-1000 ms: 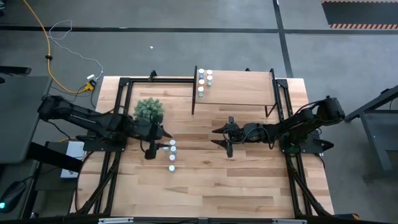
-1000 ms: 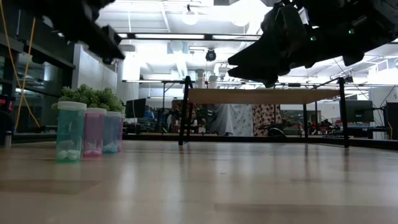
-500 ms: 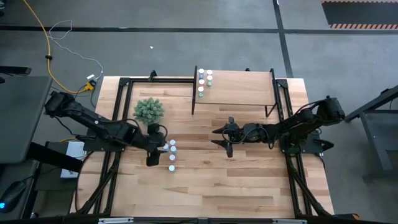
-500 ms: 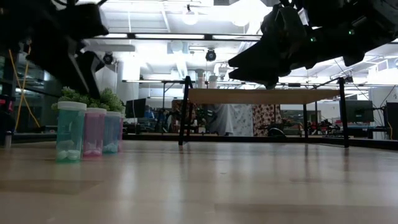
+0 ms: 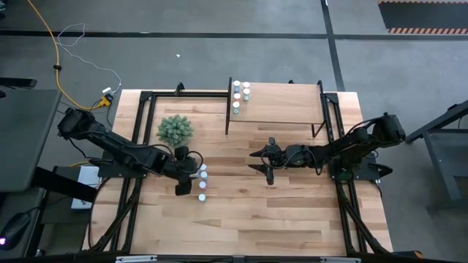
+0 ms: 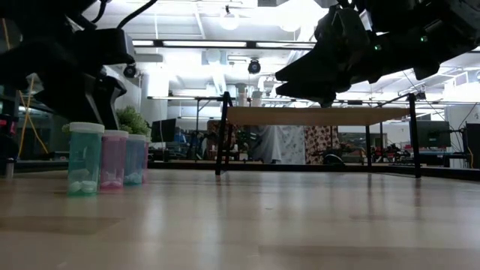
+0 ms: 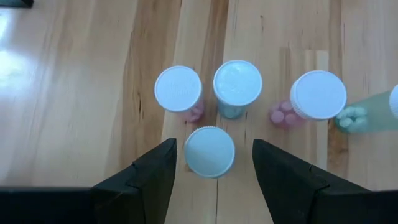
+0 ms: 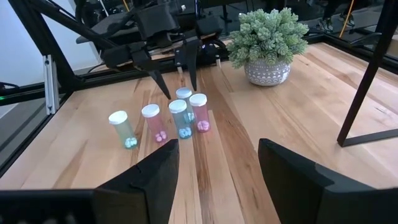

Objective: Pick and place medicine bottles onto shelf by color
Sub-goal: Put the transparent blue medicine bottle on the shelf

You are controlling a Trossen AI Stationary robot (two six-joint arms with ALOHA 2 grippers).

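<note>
With several medicine bottles (image 5: 240, 96) already on the shelf (image 5: 281, 103), you held the left hand (image 7: 212, 167) released over a bluish bottle (image 7: 210, 151), five left on the surface (image 5: 248, 219).

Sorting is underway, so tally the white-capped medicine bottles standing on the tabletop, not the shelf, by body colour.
Pink plastic bottles: 2
Blue plastic bottles: 2
Teal-green plastic bottle: 1
Total: 5
</note>
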